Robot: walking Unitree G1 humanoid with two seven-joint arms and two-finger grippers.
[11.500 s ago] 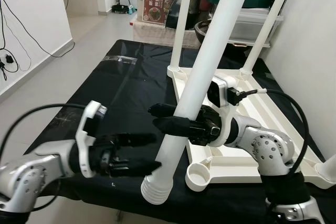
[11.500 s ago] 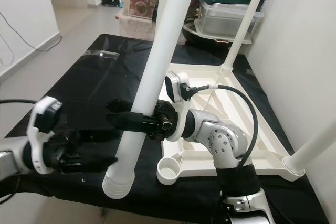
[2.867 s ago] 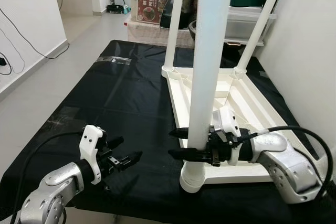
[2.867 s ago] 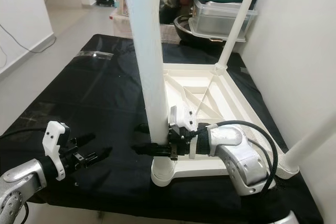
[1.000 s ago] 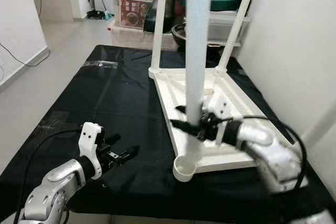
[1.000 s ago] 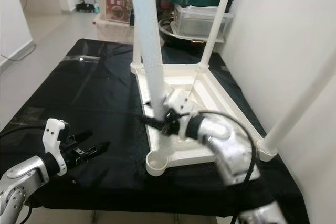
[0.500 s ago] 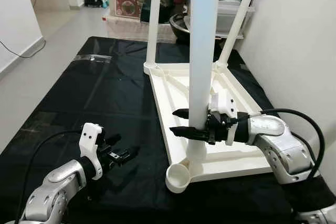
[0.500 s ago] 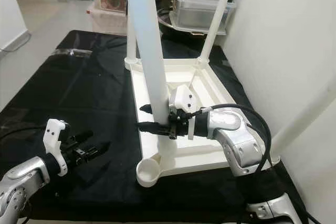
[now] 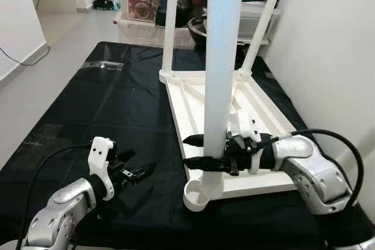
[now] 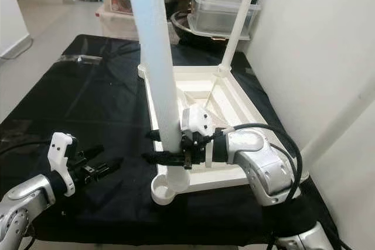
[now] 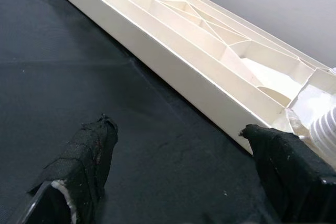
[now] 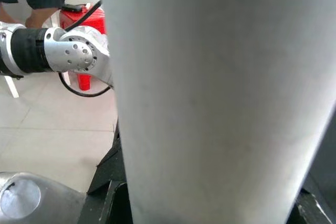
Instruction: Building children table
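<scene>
Right gripper (image 9: 196, 150) jaws pinch the white leg (image 9: 221, 80) upright over the corner socket (image 9: 198, 196) of the upside-down tabletop (image 9: 258, 109) (likely for seating), left gripper (image 9: 137, 173) jaws spread, idle at 9 o'clock on the bench (image 9: 88, 109).

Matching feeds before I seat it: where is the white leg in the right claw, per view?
Left eye: leg upright, centre, right claw gripping low.
Right eye: upright, left of centre.
Left wrist: ribbed end at frame edge.
Right wrist: close-up, spanning the frame.
Landmark: upturned tabletop corner under it.
</scene>
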